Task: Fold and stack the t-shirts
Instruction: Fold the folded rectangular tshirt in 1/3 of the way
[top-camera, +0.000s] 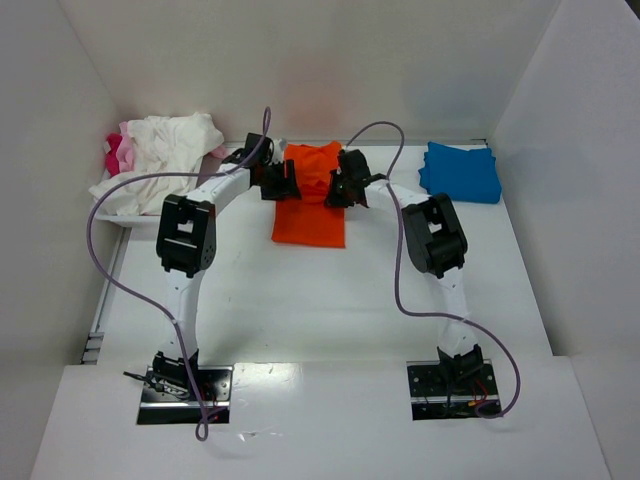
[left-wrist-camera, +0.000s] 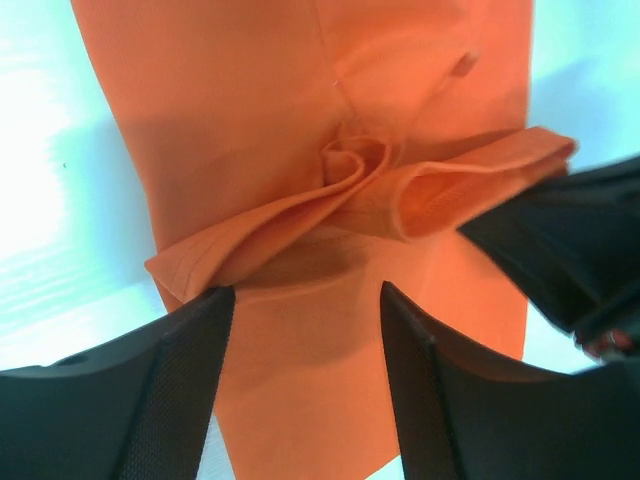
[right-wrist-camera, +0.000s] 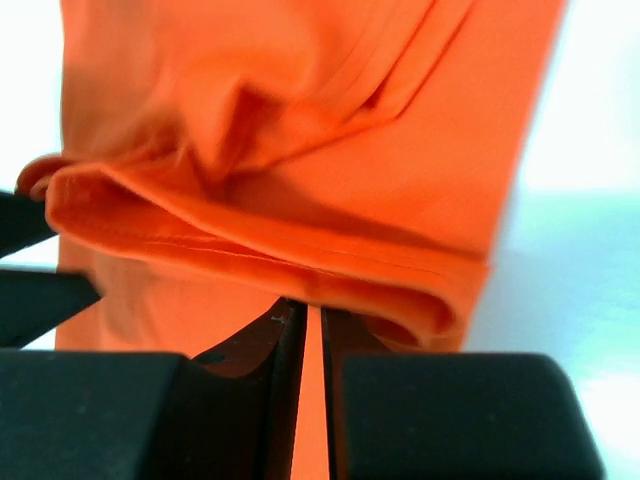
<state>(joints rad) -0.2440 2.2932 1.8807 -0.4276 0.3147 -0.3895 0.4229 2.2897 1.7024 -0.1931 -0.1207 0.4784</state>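
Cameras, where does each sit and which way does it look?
Top external: above, behind the bases, looking down at the white table; the left arm and right arm show.
Left wrist: on the left arm, looking past the left tool, fingers apart, at the bright orange cloth t-shirt.
Right wrist: on the right arm, looking past the right tool, fingers nearly together.
Shared: all show the orange t-shirt.

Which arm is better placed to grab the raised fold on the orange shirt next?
Likely left: the left gripper stands open with the raised fold of the orange t-shirt just ahead. The right gripper is nearly shut at the fold's edge.
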